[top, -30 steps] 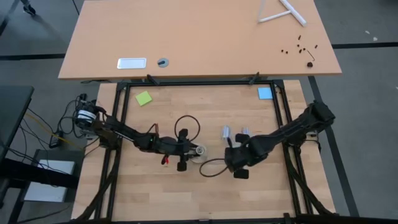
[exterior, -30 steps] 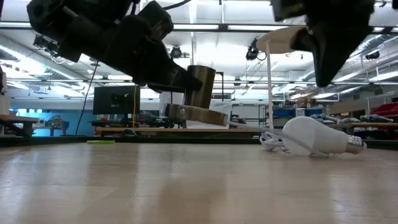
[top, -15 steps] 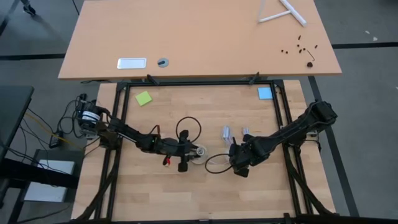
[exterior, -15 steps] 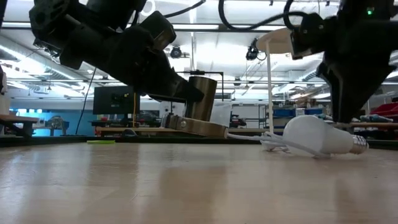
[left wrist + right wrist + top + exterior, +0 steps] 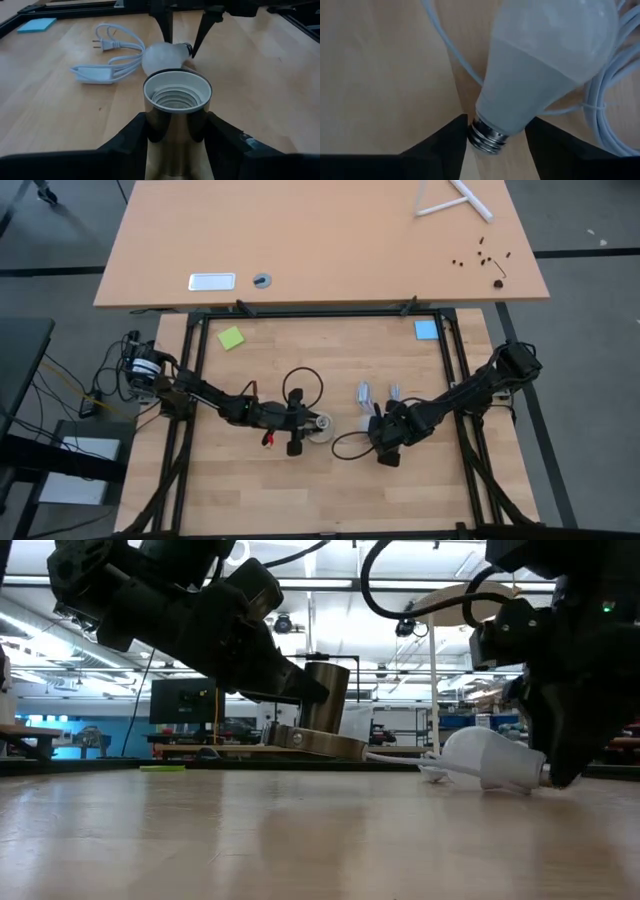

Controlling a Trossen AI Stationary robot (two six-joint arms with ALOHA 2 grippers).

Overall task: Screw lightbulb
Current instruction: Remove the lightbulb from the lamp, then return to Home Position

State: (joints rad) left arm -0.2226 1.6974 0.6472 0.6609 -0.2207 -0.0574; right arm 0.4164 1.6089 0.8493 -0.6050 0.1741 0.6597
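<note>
The white frosted lightbulb (image 5: 540,65) lies on its side on the wooden table, across a white cord, and also shows in the low view (image 5: 490,760). My right gripper (image 5: 495,132) points down over it, open, one finger on each side of the metal screw end (image 5: 487,139). I cannot tell whether the fingers touch it. To its left, my left gripper (image 5: 176,120) is shut on the socket (image 5: 176,97), a shiny metal cylinder with a white threaded mouth on a round base (image 5: 315,740). My left gripper pinches the socket's metal cylinder wall (image 5: 150,125) between its two fingers, one on each side, below the open mouth. The fingers come from the table's left, slanting slightly down. The socket sits nearly upright, a little tilted, its mouth (image 5: 177,90) up and open.
The white cord with its plug (image 5: 112,50) and a white block (image 5: 95,74) lies beside the bulb. A black cord loops behind the socket (image 5: 300,385). A green note (image 5: 231,338) and a blue note (image 5: 426,330) lie near the far black frame rail.
My right gripper has come down onto the lightbulb and opened; its fingers now stand on either side of the screw end. The bulb still lies on the table.
</note>
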